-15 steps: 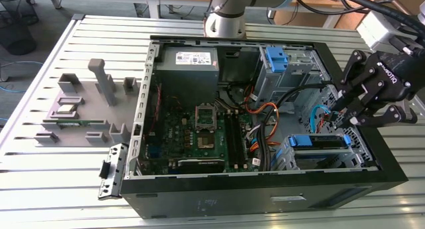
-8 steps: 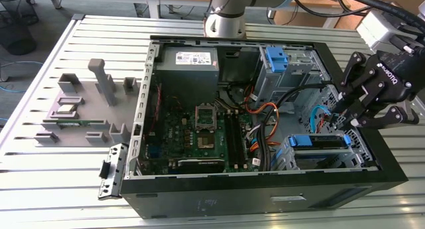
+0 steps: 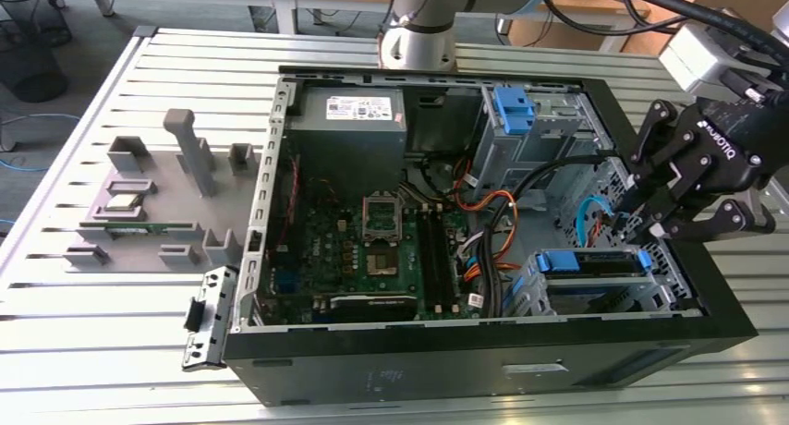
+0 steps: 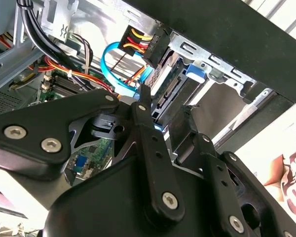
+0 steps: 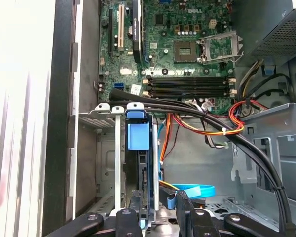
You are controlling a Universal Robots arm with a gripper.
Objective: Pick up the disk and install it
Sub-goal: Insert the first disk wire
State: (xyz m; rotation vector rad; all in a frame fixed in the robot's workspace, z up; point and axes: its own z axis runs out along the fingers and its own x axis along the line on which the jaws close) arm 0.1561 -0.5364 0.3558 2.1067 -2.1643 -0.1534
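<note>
tool (image 3: pixel 641 229): released, fingers apart, hanging over the drive cage at the exterior view's right end of the case
tool, close up: in the second wrist view (image 4: pixel 165 101) the disk's connector end sits between and just past the fingertips; first wrist view shows a gap on one side
disk (image 3: pixel 592 262): in its blue bracket, inside the drive cage (image 3: pixel 539 291), near the case's front corner
disk, first wrist view (image 5: pixel 138 134): edge-on between the cage rails, blue tab at the cage mouth
case (image 3: pixel 493 356): open-sided, lying flat on the slatted counter (image 3: pixel 74 351)
motherboard (image 3: pixel 382 240): exposed, mid-case
power-supply box (image 3: pixel 351 111): far corner of the case
spare blue bracket (image 3: pixel 512 106): in the other bay, well apart from the tool
blue cable (image 4: pixel 111 64): loops near the fingers
grey fixture (image 3: pixel 161 194): on the counter, beside the case
</note>
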